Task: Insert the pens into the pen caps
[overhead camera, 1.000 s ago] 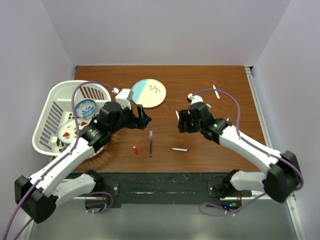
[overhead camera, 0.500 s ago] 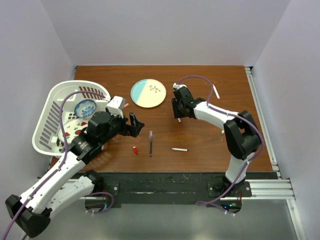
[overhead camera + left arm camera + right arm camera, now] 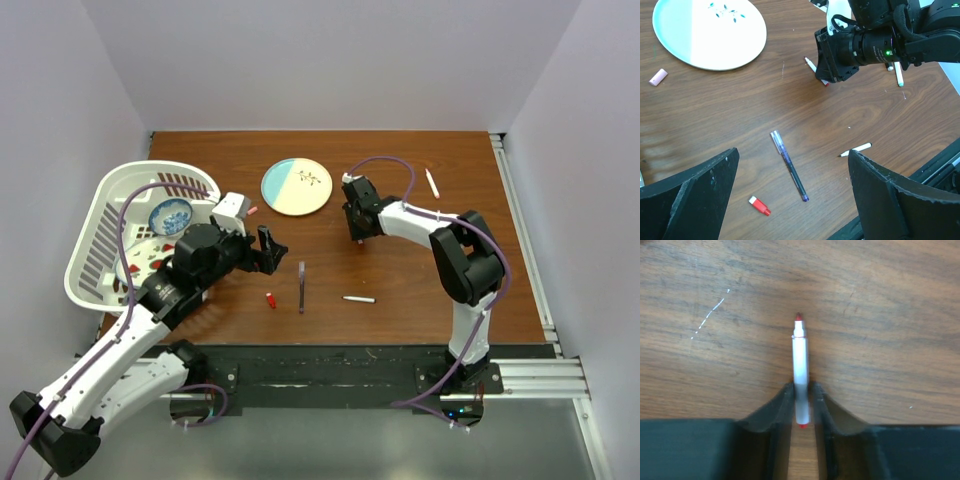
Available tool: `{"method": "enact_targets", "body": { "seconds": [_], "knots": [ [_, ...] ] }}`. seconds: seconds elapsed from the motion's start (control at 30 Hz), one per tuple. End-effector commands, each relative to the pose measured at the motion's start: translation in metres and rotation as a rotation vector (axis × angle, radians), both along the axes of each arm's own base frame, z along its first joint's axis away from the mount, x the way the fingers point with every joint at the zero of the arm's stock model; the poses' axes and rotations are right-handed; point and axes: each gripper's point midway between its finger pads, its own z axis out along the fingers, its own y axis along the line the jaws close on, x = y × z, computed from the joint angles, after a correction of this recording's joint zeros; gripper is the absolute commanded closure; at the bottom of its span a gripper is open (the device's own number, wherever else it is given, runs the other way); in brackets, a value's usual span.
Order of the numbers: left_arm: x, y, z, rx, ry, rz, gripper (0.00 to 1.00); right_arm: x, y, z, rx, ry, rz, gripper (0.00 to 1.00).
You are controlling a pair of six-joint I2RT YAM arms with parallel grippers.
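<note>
Right wrist view showed right gripper (image 3: pixel 801 390) clamped on the red pen (image 3: pixel 800 357): pickup step. Left gripper (image 3: pixel 792 152) stood wide apart; next move likely required grasping the red cap (image 3: pixel 759 205).

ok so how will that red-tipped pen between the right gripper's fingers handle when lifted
Probably stiff and light: the red-tipped pen is a thin straight white barrel. It could pivot or slip, since the right gripper pinches only its rear end. If dropped, the round barrel would likely roll on the smooth table.
</note>
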Motion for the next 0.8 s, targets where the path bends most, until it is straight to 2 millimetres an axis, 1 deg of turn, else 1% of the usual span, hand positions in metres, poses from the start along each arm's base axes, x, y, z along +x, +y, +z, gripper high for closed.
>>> {"method": "enact_targets", "body": {
  "seconds": [0.0,0.07,0.1,0.13,0.17,0.2,0.27,0.3,0.33,0.37,0.4,0.47,0.5,0.53,0.57,0.6,0.63,0.67,0.7,0.73,0.77],
  "knots": [
    [0.001,0.001,0.001,0.006,-0.025,-0.006,0.05,0.005,0.0,-0.001,-0.012,-0.013,0.012,0.87],
    [0.001,0.001,0.002,0.002,-0.026,-0.003,0.05,0.004,0.0,0.004,-0.003,-0.019,0.009,0.96],
    [0.001,0.001,0.001,-0.001,-0.022,-0.003,0.05,0.005,0.001,0.015,0.011,-0.041,0.007,1.0],
    [-0.001,-0.002,0.0,-0.007,-0.016,-0.023,0.05,0.001,0.001,0.017,0.019,-0.039,0.011,1.0],
    [-0.003,-0.004,-0.001,-0.01,-0.014,-0.033,0.05,-0.002,0.004,0.023,0.043,-0.047,0.019,1.0],
    [-0.004,-0.007,-0.001,-0.018,-0.007,-0.052,0.05,-0.007,0.011,0.037,0.093,-0.064,0.041,1.0],
    [-0.008,-0.011,-0.003,-0.03,0.009,-0.073,0.06,-0.019,0.014,0.045,0.141,-0.071,0.052,1.0],
    [-0.009,-0.013,-0.002,-0.048,0.014,-0.078,0.06,-0.028,0.023,0.05,0.181,-0.069,0.081,1.0],
    [-0.01,-0.015,-0.003,-0.058,0.02,-0.084,0.06,-0.038,0.023,0.063,0.222,-0.1,0.091,1.0],
    [-0.012,-0.019,-0.003,-0.076,0.028,-0.101,0.06,-0.046,0.028,0.068,0.267,-0.101,0.094,1.0],
    [-0.013,-0.023,-0.001,-0.111,0.04,-0.105,0.06,-0.058,0.037,0.074,0.321,-0.101,0.125,1.0],
    [-0.017,-0.03,-0.005,-0.144,0.069,-0.132,0.07,-0.081,0.047,0.09,0.425,-0.121,0.166,1.0],
    [-0.019,-0.038,-0.004,-0.181,0.094,-0.16,0.07,-0.095,0.056,0.095,0.453,-0.124,0.198,1.0],
    [-0.02,-0.043,-0.006,-0.198,0.113,-0.176,0.09,-0.108,0.06,0.093,0.472,-0.126,0.217,1.0],
    [-0.024,-0.048,-0.008,-0.218,0.136,-0.203,0.09,-0.118,0.065,0.112,0.527,-0.163,0.232,1.0],
    [-0.022,-0.054,-0.008,-0.251,0.162,-0.205,0.1,-0.132,0.074,0.117,0.558,-0.165,0.265,1.0],
    [-0.023,-0.057,-0.011,-0.266,0.179,-0.214,0.12,-0.142,0.077,0.119,0.595,-0.175,0.278,1.0],
    [-0.026,-0.063,-0.012,-0.289,0.199,-0.243,0.12,-0.149,0.08,0.136,0.656,-0.198,0.276,1.0],
    [-0.024,-0.07,-0.009,-0.332,0.209,-0.253,0.13,-0.158,0.084,0.143,0.689,-0.206,0.292,1.0],
    [-0.025,-0.073,-0.013,-0.348,0.226,-0.261,0.15,-0.164,0.084,0.143,0.714,-0.215,0.29,1.0],
    [-0.027,-0.078,-0.01,-0.377,0.227,-0.29,0.16,-0.169,0.085,0.156,0.763,-0.233,0.282,1.0]
  ]
}}
